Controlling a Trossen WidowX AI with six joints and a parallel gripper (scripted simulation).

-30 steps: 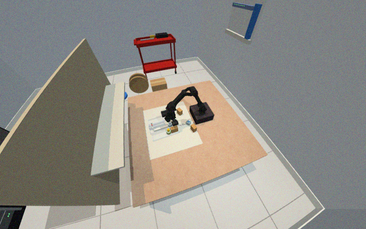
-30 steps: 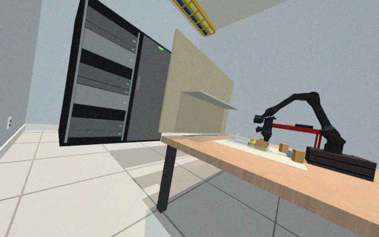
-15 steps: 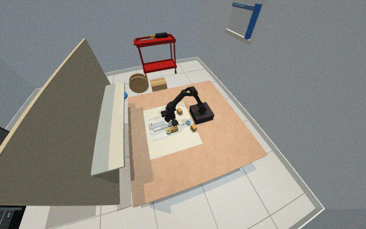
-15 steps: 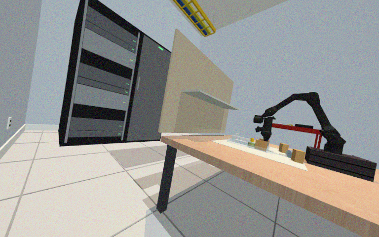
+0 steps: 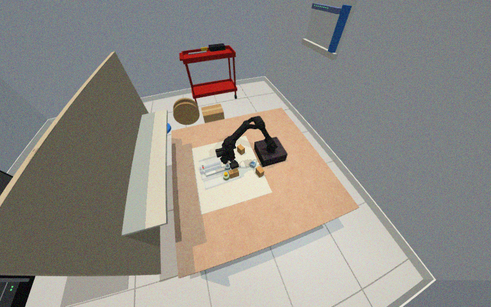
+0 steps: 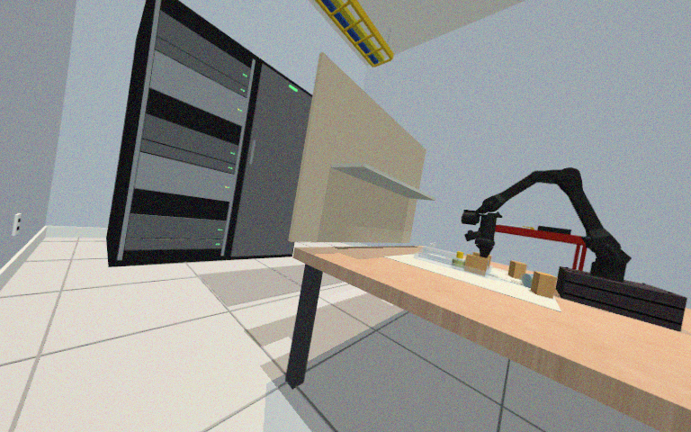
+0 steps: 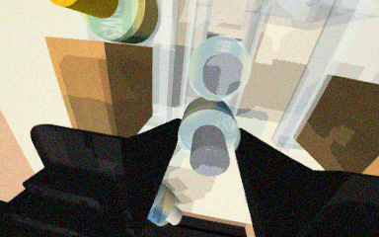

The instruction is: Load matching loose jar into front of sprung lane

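My gripper (image 7: 207, 127) (image 5: 234, 165) (image 6: 485, 255) is shut on a clear pale-blue jar with a grey lid (image 7: 209, 150), at the front end of the clear lane (image 7: 177, 89). A matching jar (image 7: 219, 71) (image 5: 227, 166) stands in the lane just behind it. In the wrist view the two jars overlap; whether they touch is unclear. The held jar's base is hidden, so I cannot tell whether it rests on the lane floor. The front stop and pusher plate are not clearly visible.
A green jar with a yellow lid (image 5: 226, 176) (image 6: 459, 258) stands left of the lane in the wrist view. Wooden blocks (image 5: 233, 173) (image 5: 240, 149) (image 5: 259, 171) stand around the lane front. A blue-and-white item (image 7: 160, 209) (image 5: 252, 164) lies near the arm base.
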